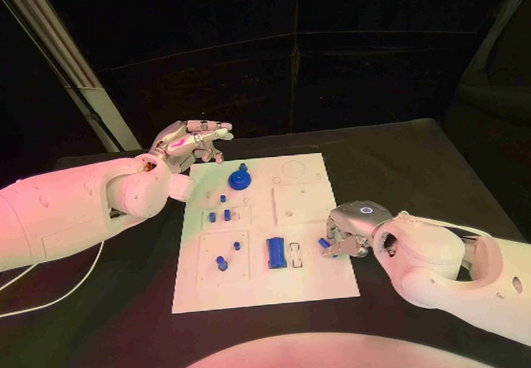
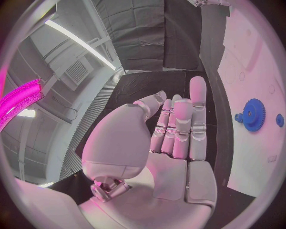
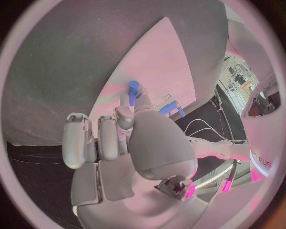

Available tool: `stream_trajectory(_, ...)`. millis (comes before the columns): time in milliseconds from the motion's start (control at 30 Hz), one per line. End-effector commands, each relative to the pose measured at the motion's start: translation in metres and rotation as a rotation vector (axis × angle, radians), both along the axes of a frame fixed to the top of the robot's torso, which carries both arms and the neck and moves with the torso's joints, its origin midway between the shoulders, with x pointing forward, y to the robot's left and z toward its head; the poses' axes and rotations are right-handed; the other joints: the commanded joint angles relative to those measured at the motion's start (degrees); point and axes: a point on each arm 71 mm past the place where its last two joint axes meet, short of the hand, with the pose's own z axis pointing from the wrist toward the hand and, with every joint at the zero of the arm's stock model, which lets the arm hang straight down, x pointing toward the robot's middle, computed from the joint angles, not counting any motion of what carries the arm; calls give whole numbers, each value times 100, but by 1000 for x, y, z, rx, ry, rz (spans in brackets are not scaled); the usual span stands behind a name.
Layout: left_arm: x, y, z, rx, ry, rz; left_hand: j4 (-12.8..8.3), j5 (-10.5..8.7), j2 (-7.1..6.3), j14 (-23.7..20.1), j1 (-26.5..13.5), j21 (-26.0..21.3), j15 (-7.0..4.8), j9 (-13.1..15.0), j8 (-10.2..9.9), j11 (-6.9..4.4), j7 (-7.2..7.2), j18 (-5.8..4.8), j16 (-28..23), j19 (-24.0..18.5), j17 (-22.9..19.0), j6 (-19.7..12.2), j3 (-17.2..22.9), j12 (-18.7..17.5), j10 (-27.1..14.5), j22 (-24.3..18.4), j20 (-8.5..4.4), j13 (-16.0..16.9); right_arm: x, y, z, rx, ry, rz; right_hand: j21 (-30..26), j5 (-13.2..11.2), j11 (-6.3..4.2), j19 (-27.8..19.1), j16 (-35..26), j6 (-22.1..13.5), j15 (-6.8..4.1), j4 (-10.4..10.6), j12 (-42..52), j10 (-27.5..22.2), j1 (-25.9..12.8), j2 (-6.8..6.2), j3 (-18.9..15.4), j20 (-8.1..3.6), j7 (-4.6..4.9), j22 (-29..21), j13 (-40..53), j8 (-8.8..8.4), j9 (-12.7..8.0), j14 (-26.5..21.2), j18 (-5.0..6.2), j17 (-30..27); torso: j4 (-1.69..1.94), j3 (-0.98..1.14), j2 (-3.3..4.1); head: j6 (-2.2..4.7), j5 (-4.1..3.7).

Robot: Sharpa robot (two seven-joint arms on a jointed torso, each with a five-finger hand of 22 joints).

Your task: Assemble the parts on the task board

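Your right robot hand (image 1: 343, 236) pinches a small blue peg (image 3: 133, 87) at the task board (image 1: 304, 288) right edge; it is tilted, to the right of the empty slot. Left robot hand (image 1: 192, 143) hovers empty, fingers apart, beyond the board's far-left corner.

The task board (image 1: 302, 223) lies in the middle of the table (image 1: 452, 169). The left hand (image 1: 192, 144) hangs beyond the board's far left corner; the right hand (image 1: 346, 234) sits at its right edge, near the long part (image 1: 275, 253).
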Motion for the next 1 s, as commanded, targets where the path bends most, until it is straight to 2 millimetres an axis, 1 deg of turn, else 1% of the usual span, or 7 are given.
stream_trajectory(33, 0, -1, 1, -6, -4, -12, -4, -1, 43, -53, 14, -30, 4, 5, 38, -4, -1, 83, 1, 22, -7, -25, -40, 20, -46, -8, -2, -1, -3, -7, -15, -123, 47, 2, -43, 8, 1, -25, -40, -49, -36, -51, -33, -60, 79, -3, 23, -8, 11, 235, -15, -88, -85, 247, 1, -9, 4, -3, -3, 6, -3)
stream_trajectory(133, 0, -1, 1, -6, -3, -12, -4, -1, 43, -53, 14, -30, 4, 5, 38, -4, -1, 83, 1, 22, -7, -25, -40, 20, -46, -8, -2, -1, -3, -6, -15, -126, 46, 3, -48, 194, -3, -28, -45, -64, -38, -124, -63, -82, 206, 60, 145, -6, 10, 232, -30, -124, -89, 247, 2, -7, 11, -3, -3, 7, -10)
stream_trajectory(233, 0, -1, 1, -6, -3, -12, -4, -1, 43, -53, 14, -30, 4, 5, 38, -4, -1, 83, 1, 22, -7, -25, -40, 20, -46, -8, -2, -1, -3, -6, -14, -114, 41, -3, -47, 250, -10, -24, -47, -74, -46, -226, -80, -100, 392, 149, 317, -15, 10, 238, -38, -166, -104, 248, 1, -4, 11, -2, -3, 7, -7)
stream_trajectory(367, 0, -1, 1, -6, -3, -12, -4, -1, 43, -53, 14, -30, 4, 5, 38, -4, -1, 83, 1, 22, -7, -25, -40, 20, -46, -8, -2, -1, -4, -5, -12, -69, 34, -17, -41, 609, 0, -13, -37, -78, -40, -267, -78, -102, 453, 176, 498, -15, 25, 251, -33, -250, -150, 255, -2, 18, 13, -4, -1, 5, -4)
stream_trajectory(433, 0, -1, 1, -6, -3, -12, -4, -1, 43, -53, 14, -30, 4, 5, 38, -4, -1, 83, 1, 22, -7, -25, -40, 20, -46, -8, -2, -1, -4, -5, -10, -40, 32, -26, -37, 779, 5, -7, -39, -73, -33, -268, -82, -105, 444, 150, 580, -11, 36, 258, -34, -296, -179, 256, -4, 20, 10, -1, -3, 8, 2)
stream_trajectory(600, -1, -1, 1, -6, -2, -12, -4, -1, 43, -53, 14, -30, 4, 5, 38, -4, -1, 83, 1, 22, -7, -25, -40, 20, -46, -8, -2, -1, -6, -4, -7, 32, 40, -51, -41, 1042, 17, -8, -45, -54, -23, -246, -100, -110, 397, 70, 770, 0, 49, 257, -44, -392, -243, 257, -3, 22, 17, -5, -6, 9, -3)
stream_trajectory(1000, -1, -1, 1, -6, -2, -12, -10, 0, 50, -57, 17, -35, 3, 6, 49, -7, -4, 83, 1, 27, -28, -23, -50, 37, -50, -12, -2, -3, -9, -3, 0, 153, 32, -92, 17, 1483, -12, 56, 28, 96, -44, -95, 3, -31, 188, -144, 1217, -7, 13, 354, 19, -469, -303, 284, -24, 126, 24, -8, -8, 8, -12)
